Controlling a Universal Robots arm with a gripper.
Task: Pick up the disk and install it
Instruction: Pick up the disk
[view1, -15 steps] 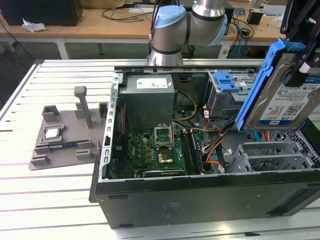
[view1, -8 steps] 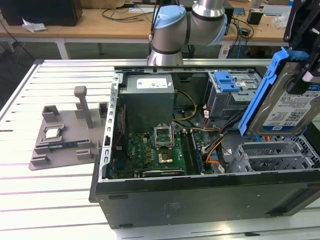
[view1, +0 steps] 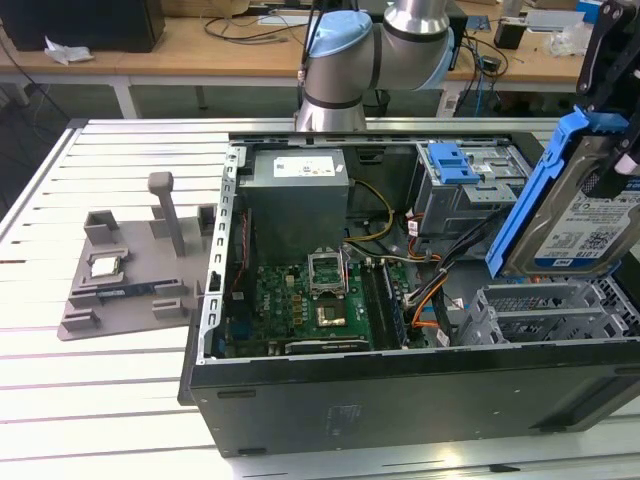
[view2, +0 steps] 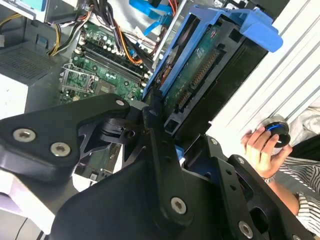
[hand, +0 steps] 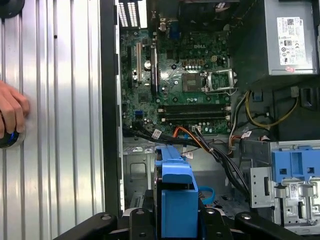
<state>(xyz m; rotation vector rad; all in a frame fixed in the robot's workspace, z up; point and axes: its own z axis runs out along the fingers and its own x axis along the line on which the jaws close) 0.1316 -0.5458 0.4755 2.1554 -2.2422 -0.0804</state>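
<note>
The disk (view1: 592, 222), a silver drive with a blue-and-white label in a blue plastic bracket, hangs tilted on edge above the open computer case (view1: 400, 385) at the exterior view's right. My gripper (view1: 614, 165) is shut on it from above. In the second wrist view the disk's (view2: 200, 75) circuit-board side and connector face the camera, with the black fingers (view2: 155, 130) clamped on its near end. In the first wrist view the bracket's blue edge (hand: 175, 200) sits between the gripper links, over the case's drive bay area.
Inside the case lie the motherboard (view1: 310, 300), power supply (view1: 298, 195), orange and black cables (view1: 440, 290) and a grey drive cage with blue latch (view1: 465, 185). A grey fixture with a CPU chip (view1: 106, 265) sits at the exterior view's left. A person's hand (view2: 260, 145) rests nearby.
</note>
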